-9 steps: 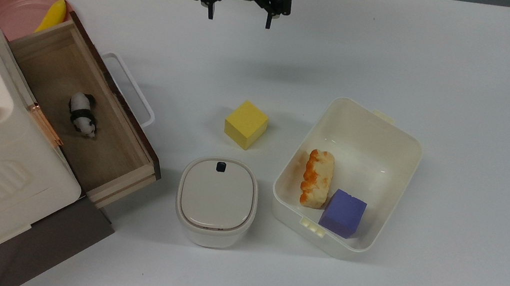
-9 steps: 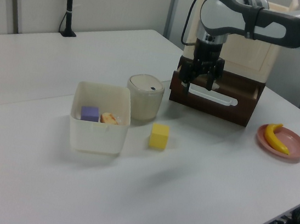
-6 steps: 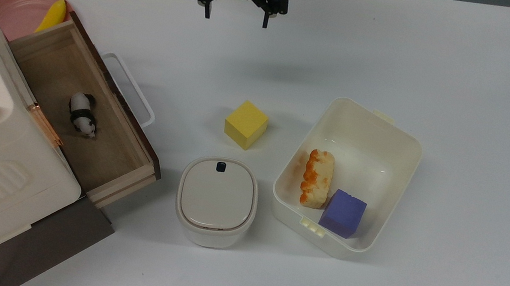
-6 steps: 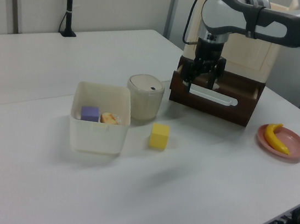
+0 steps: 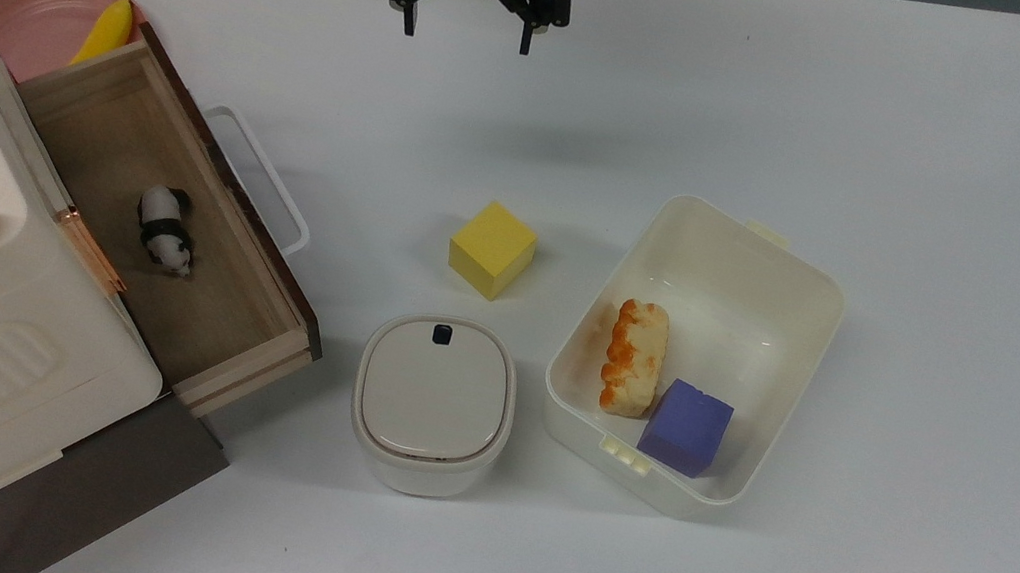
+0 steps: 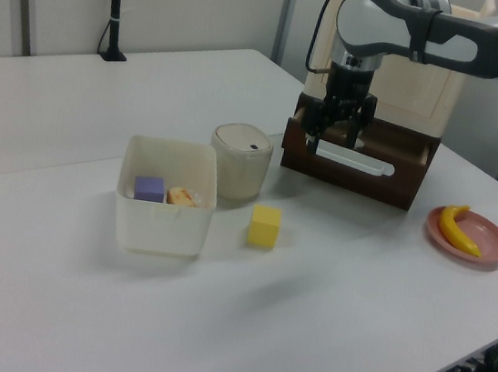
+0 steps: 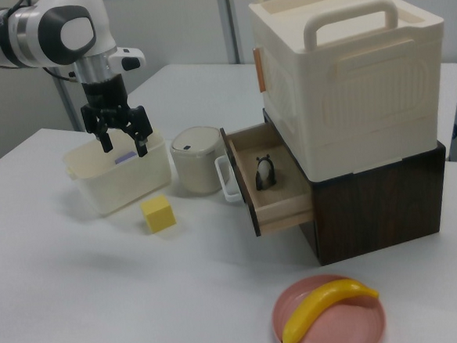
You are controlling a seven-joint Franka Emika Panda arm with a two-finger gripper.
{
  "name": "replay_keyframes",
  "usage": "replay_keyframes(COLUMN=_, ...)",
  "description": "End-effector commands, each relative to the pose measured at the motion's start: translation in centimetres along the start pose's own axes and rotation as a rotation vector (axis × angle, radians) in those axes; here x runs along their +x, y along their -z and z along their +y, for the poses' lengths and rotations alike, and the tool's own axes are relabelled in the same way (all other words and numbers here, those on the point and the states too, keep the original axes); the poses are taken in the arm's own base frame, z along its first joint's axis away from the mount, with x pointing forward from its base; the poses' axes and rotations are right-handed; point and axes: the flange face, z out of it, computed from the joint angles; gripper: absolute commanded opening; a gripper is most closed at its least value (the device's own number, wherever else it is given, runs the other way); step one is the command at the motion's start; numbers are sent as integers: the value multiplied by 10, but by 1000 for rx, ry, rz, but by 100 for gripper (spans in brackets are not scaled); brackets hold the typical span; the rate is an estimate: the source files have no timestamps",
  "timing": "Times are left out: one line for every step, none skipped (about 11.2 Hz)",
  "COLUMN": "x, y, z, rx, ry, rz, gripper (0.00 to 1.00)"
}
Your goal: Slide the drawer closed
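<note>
Fingers (image 5: 408, 16) stood spread and empty, pointing down above the bare tabletop (image 5: 897, 132), the arm above them cut off at the top view's upper edge, well apart from the drawer (image 5: 165, 225) pulled out of its cabinet (image 7: 348, 92), a toy panda (image 5: 163, 241) inside.

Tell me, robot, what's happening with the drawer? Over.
Gripper open, hovering above table. Wooden drawer with white loop handle open, toy panda inside. Path to handle clear.
</note>
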Motion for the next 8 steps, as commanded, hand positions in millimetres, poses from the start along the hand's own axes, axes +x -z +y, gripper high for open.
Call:
replay_keyframes(x=-4, y=2, z=1, rx=0, ry=35, rz=19, gripper=97)
replay_keyframes(x=-4, y=2, z=1, rx=1, ry=62, rz=18, gripper=94)
replay_keyframes(x=-4, y=2, z=3, rx=7, ry=57, rz=18, gripper=87)
replay_keyframes(x=-4, y=2, z=3, rx=8, ry=60, rz=19, gripper=78)
replay_keyframes(x=-4, y=1, z=5, rx=8, ry=70, rz=17, gripper=64)
replay_keyframes(x=-4, y=1, z=5, rx=9, ry=104, rz=18, gripper=50)
replay_keyframes(x=-4, y=2, z=4, rx=12, ry=113, rz=18, gripper=35)
replay_keyframes(x=-4, y=1, z=3, rx=12, ry=114, rz=16, gripper=28)
